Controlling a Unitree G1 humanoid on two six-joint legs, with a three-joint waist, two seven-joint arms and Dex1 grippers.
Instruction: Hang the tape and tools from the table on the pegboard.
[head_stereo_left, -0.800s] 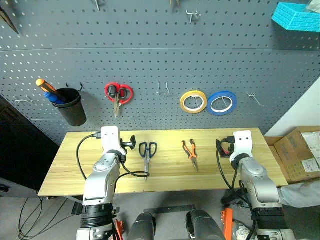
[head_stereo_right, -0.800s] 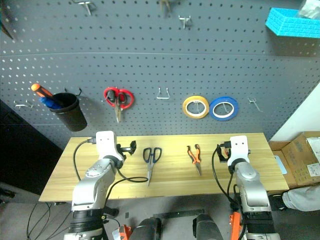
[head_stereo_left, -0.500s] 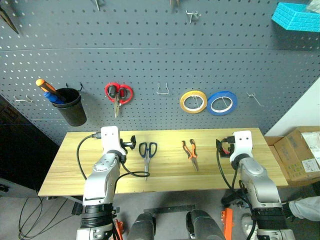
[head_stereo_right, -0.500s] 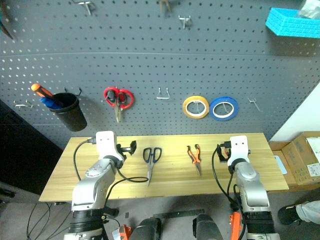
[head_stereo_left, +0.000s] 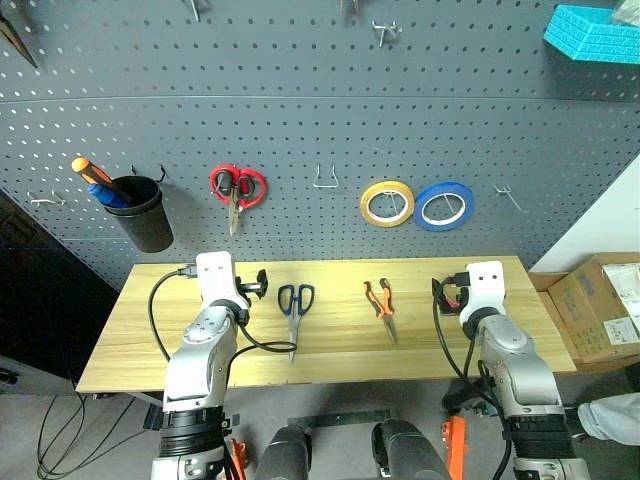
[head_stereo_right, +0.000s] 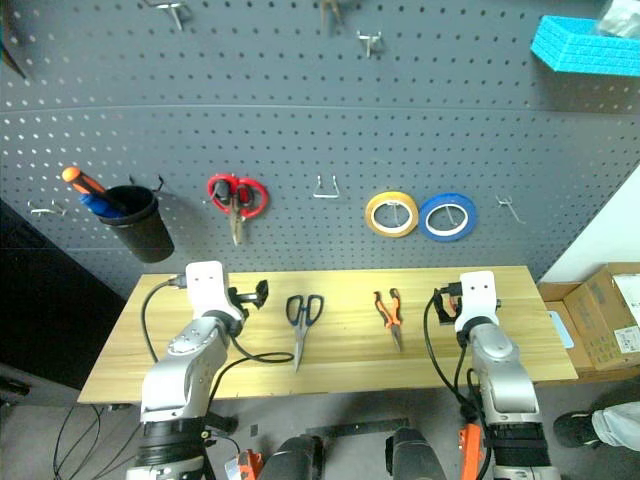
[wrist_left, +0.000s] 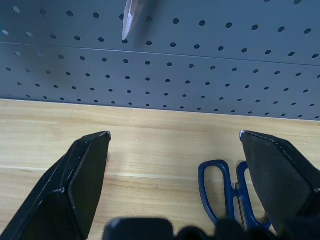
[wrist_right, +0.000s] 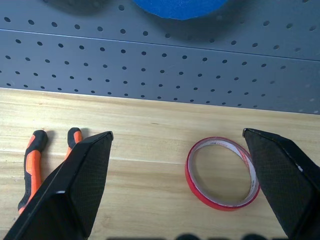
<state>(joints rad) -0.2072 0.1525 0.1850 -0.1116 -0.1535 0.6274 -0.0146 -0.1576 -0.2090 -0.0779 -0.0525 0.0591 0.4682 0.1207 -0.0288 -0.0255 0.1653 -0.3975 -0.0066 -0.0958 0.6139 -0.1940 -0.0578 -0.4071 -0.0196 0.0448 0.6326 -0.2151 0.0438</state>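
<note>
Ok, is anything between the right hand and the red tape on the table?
Nothing visible. In the right wrist view the red tape lies flat on bare table ahead of the open right hand. The pliers lie off to one side.

Workshop or tool-bench area. Evidence: perforated pegboard (head_stereo_left: 300, 120) with metal hooks carrying red-handled scissors (head_stereo_left: 236, 188) and tape rolls (head_stereo_left: 387, 203), wooden table (head_stereo_left: 130, 330), cardboard box (head_stereo_left: 598, 305) on floor.

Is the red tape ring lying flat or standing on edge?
Flat: the red tape ring lies on the table, its hole facing up.
</note>
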